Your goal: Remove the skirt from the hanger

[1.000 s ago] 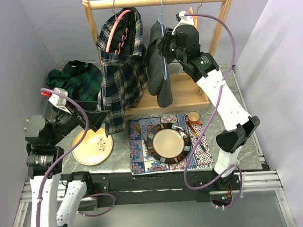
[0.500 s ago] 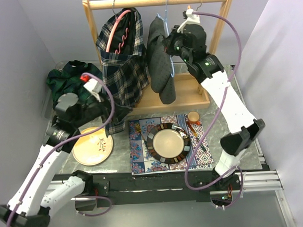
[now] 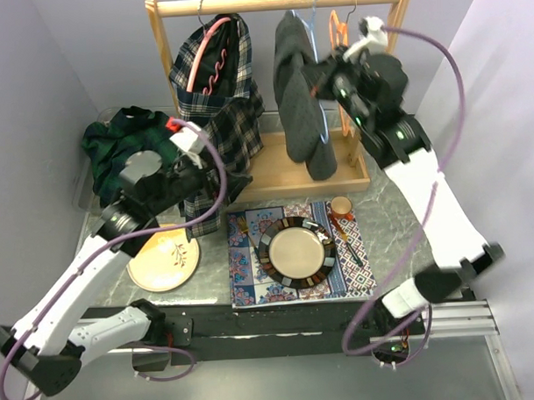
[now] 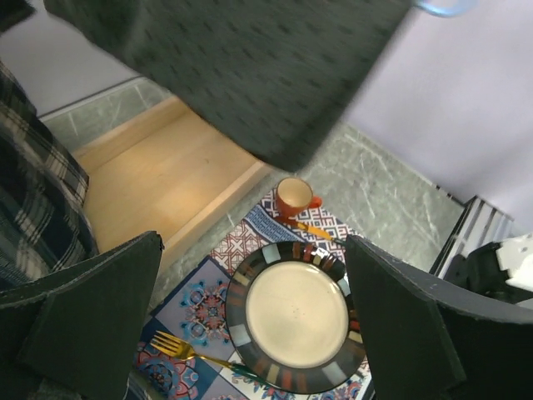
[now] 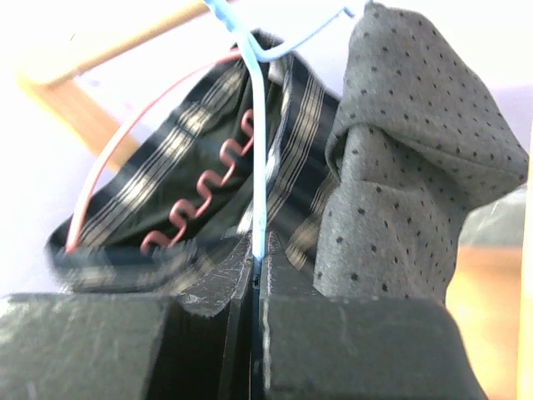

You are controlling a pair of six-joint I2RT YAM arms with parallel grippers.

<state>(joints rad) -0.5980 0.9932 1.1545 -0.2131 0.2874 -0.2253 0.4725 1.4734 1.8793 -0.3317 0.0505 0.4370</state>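
Up at the wooden rail (image 3: 278, 1), the right hand (image 5: 256, 265) is clenched tight on the light blue wire hanger (image 5: 260, 125), its two fingers pressed together with the thin wire pinched between them. The dark grey dotted skirt (image 3: 300, 102) is draped over that hanger and hangs down over the rack's wooden base board (image 3: 279, 169). In the right wrist view its bunched top sits just beside the pinched wire.

Next along the rail, on the left, a dark plaid garment (image 3: 215, 105) hangs from a pink hanger (image 3: 205, 53) with a wavy bar.

Down low, the left hand (image 4: 251, 242) is released, jaws spread wide and holding nothing. It hovers near the lower edge of the plaid garment, and the skirt's hem fills the top of its view, well apart from the fingers.

Below it on the grey marbled counter (image 3: 390, 213) lies a patterned placemat (image 3: 248, 284) bearing a round cream plate with a dark rim (image 3: 297, 252), a gold fork (image 4: 179, 346) and a small orange cup (image 3: 341, 206). A pale yellow plate (image 3: 164, 261) sits to the left, and a green plaid heap (image 3: 129, 139) lies in the far left corner.
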